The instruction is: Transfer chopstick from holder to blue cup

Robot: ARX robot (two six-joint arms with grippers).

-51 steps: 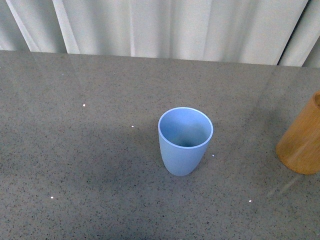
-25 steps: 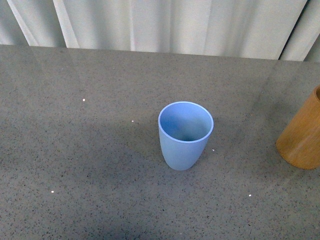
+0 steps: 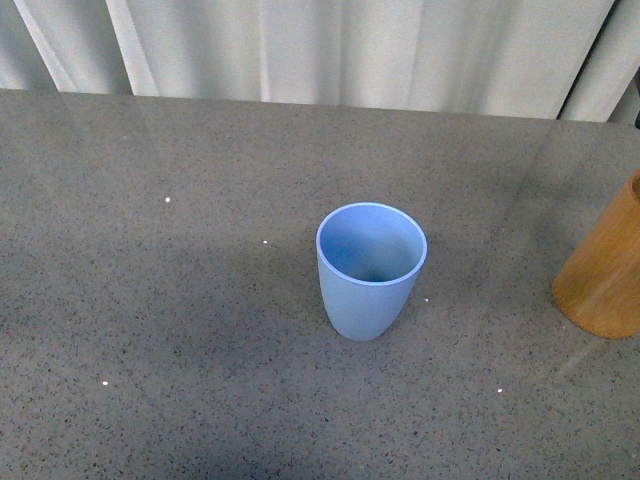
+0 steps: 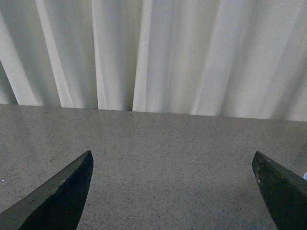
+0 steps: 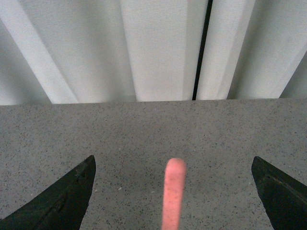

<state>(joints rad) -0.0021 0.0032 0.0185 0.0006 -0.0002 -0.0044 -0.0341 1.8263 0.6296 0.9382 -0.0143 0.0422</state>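
The light blue cup (image 3: 371, 270) stands upright and empty near the middle of the grey table in the front view. The orange-tan wooden holder (image 3: 606, 275) sits at the right edge of that view, partly cut off. Only the dark tip of my right gripper shows in the front view, at the right edge above the holder. In the right wrist view a reddish-pink chopstick (image 5: 174, 191) with a rounded end rises between the fingers of my right gripper (image 5: 172, 165), which is open and does not touch it. My left gripper (image 4: 172, 160) is open over bare tabletop, nothing between its fingers.
A grey speckled table (image 3: 160, 330) runs back to white curtains (image 3: 330, 50). Both wrist views face those curtains (image 4: 158, 52) across the tabletop. A dark vertical gap (image 5: 201, 52) splits the curtains in the right wrist view.
The front view shifted slightly between one second and half a second ago, so cup and holder sit a little higher in the picture. Since then the dark tip of my right gripper has come into view at the right edge.
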